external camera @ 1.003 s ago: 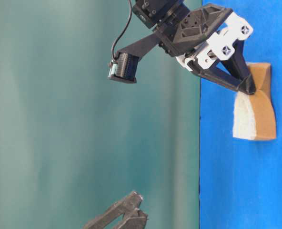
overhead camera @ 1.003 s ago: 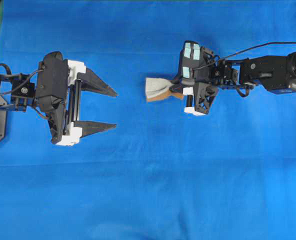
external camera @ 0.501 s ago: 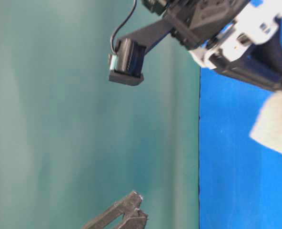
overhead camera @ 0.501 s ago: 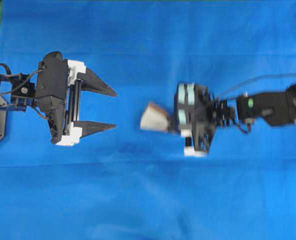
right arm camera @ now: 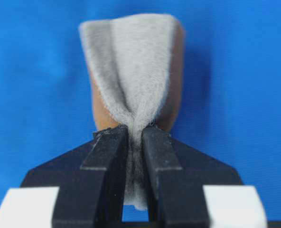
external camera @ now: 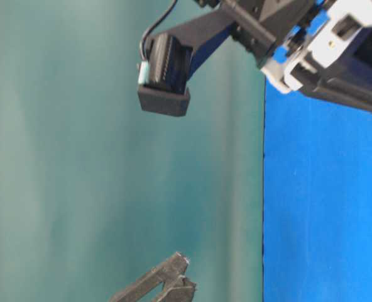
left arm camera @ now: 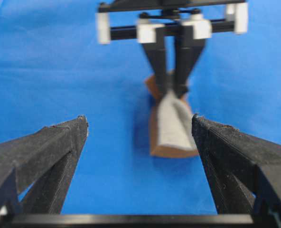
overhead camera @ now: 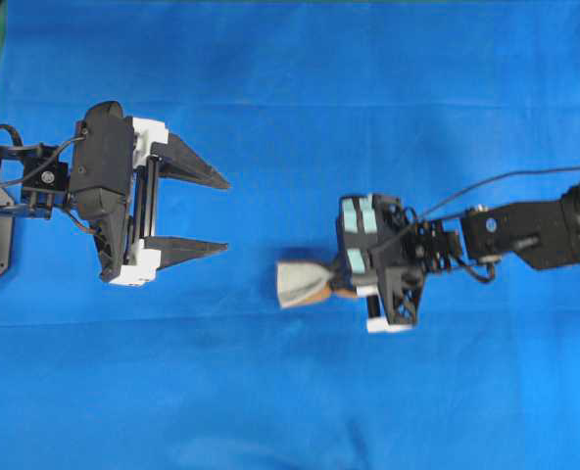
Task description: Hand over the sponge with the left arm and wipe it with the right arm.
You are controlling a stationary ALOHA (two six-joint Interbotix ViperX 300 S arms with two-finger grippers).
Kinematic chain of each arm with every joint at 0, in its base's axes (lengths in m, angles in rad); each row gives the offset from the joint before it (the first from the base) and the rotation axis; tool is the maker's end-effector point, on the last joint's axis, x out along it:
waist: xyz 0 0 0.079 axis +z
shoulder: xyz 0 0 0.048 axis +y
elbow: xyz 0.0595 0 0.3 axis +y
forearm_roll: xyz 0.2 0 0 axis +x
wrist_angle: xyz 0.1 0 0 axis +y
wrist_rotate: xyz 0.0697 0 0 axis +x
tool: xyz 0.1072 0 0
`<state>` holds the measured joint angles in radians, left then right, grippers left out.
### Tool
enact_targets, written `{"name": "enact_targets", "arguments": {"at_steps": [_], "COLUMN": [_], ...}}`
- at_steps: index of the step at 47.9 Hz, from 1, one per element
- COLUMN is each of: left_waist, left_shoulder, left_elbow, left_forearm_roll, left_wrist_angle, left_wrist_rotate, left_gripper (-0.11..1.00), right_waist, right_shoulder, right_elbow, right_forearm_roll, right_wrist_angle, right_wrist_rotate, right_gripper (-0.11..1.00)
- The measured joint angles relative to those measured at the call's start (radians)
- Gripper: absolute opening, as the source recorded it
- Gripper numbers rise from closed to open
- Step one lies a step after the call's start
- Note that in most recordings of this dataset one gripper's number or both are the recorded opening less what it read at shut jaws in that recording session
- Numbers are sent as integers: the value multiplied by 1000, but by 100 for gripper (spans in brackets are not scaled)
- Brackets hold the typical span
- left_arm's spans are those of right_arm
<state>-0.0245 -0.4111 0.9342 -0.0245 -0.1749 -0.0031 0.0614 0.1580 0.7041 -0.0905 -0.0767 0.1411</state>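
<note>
Desk (overhead camera: 290, 78): covered in blue cloth, spanning the whole overhead view; appears as a blue band at the right edge in the table-level view.
Right arm (overhead camera: 535, 230): reaches in from the right of the overhead view, teal patches on the wrist housing, cable looping above.
Left arm (overhead camera: 35, 181): sits at the left edge of the overhead view, plain black wrist.
Left gripper (overhead camera: 223, 213): jaws spread wide, pointing toward the middle, nothing between them; well apart from the sponge.
Right gripper (overhead camera: 331, 287): jaws pressed onto the middle of the sponge, squeezing it thin at the pinch.
Sponge (overhead camera: 300, 282): near the middle of the overhead view, sticking out leftward from the right jaws, grey fuzzy face up, orange-brown layer under; in the left wrist view (left arm camera: 171, 126), straight ahead between the open fingers; in the right wrist view (right arm camera: 131, 71), fanning out beyond the tips.
Contact with desk: cannot tell.
</note>
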Motion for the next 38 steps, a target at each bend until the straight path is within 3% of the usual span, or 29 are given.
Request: {"name": "enact_targets", "arguments": {"at_steps": [22,31,38], "left_waist": [0,0,0], "left_shoulder": [3,15,17], "left_elbow": [3,3,3], "left_forearm_roll": [0,0,0], "left_wrist_angle": [0,0,0], "left_wrist_rotate": [0,0,0], "left_gripper": [90,90,90], "right_waist": [-322,-324,-256], "right_shoulder": [-2,-2,-2], "right_elbow": [32,38,43], "right_forearm_roll": [-135,-140,-129], "right_wrist_angle": [-58,-75,-74], "right_wrist_rotate": [-37,-20,-3], "right_gripper": [14,14,14]}}
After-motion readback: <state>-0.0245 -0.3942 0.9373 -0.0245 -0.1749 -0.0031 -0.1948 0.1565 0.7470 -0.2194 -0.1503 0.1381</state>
